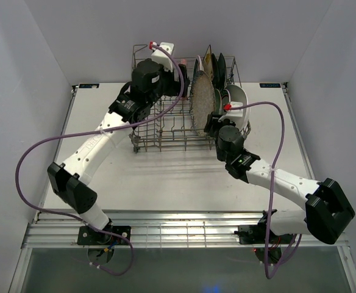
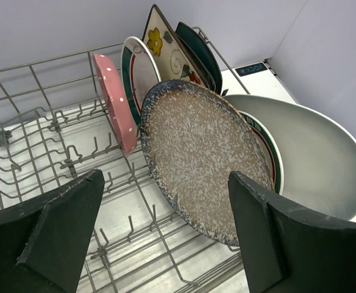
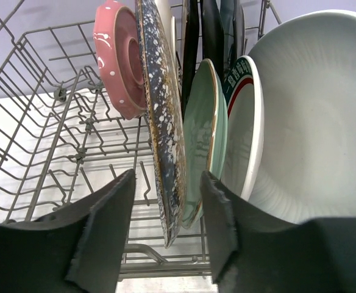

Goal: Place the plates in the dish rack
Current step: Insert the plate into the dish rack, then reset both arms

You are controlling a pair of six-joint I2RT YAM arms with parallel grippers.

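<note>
The dish rack stands at the back of the table with several plates upright in its right half. The speckled round plate stands on edge between tines. My right gripper is open around its lower rim, with a gap on each side. Behind that plate come a pale green plate, a teal-and-red-rimmed white one and a big white oval one. My left gripper hangs wide open over the rack floor, facing the speckled plate and holding nothing. A pink plate stands left of it.
Further back in the rack stand a teal-rimmed white plate, a cream floral square one and a dark teal one. The rack's left half shows only bare tines. White walls close in the table on three sides.
</note>
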